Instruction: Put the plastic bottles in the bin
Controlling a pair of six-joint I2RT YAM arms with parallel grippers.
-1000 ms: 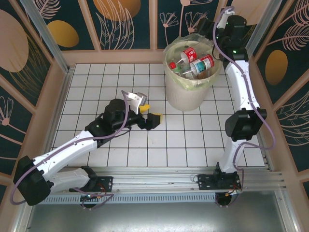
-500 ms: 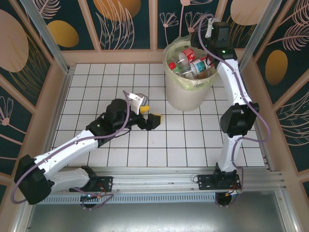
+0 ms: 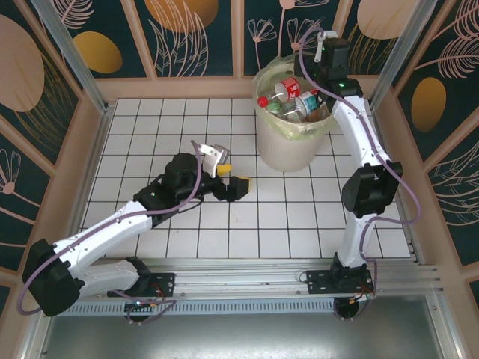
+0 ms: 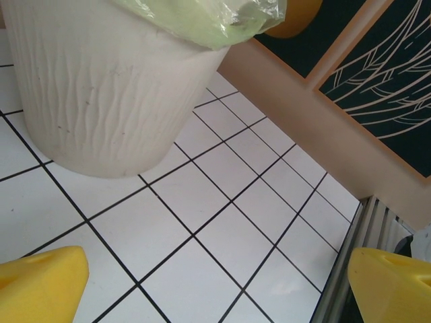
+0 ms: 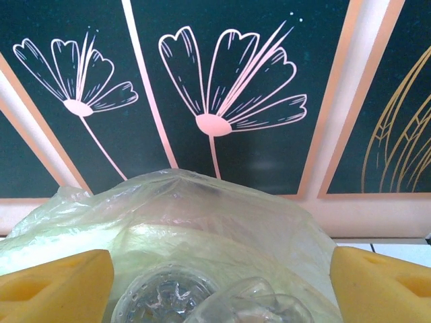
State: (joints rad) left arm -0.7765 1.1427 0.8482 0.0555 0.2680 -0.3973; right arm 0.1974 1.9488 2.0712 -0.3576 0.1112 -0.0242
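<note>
The left gripper is standing spread to its widest, its yellow foam pads holding and touching nothing above the white tiled table. Ahead and to its left, the large round cream plastic bin with a clear bag liner is standing apart from the pads. Bare tiles are stretching ahead and to its right as far as the wooden edge rail. The right gripper is hanging over the bin's rim with its jaws wide apart, clasping nothing. Just below, between its pads, crushed clear plastic bottles are lying in the liner; whether they are touching the pads I cannot tell. The dark flowered wall panel is rising ahead.
</note>
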